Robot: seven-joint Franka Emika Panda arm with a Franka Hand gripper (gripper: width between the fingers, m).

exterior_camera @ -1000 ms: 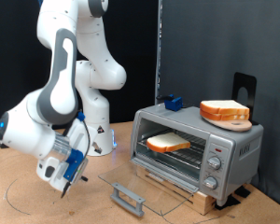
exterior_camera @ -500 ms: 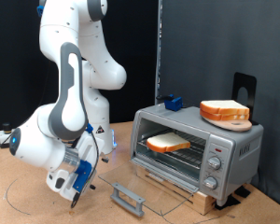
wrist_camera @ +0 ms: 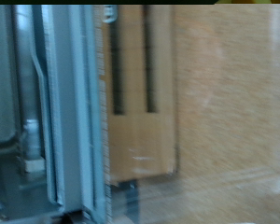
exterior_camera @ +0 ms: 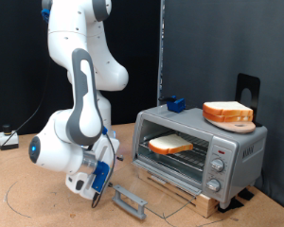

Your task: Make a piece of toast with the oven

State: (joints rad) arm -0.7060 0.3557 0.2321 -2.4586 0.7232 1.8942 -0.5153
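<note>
Gripper: the gripper [exterior_camera: 96, 190] is seen low over the table [exterior_camera: 38, 203], at the exterior view's left of the opened glass door [exterior_camera: 147, 189]. Its fingers are spread. Nothing is seen held.
Nearest thing: the door's bar handle [exterior_camera: 129, 200], just beside the gripper.
Toast: the piece of toast [exterior_camera: 169, 145] is laid flat on the wire rack inside the oven [exterior_camera: 204, 147], well to the exterior view's right of the gripper and higher. Its long axis runs roughly left to right.
Oven top: a stack of slices [exterior_camera: 227, 113] and a blue block [exterior_camera: 174, 103] are placed there.
Wrist view: blurred; a metal frame and the wooden slat base [wrist_camera: 140, 93] are shown.
</note>
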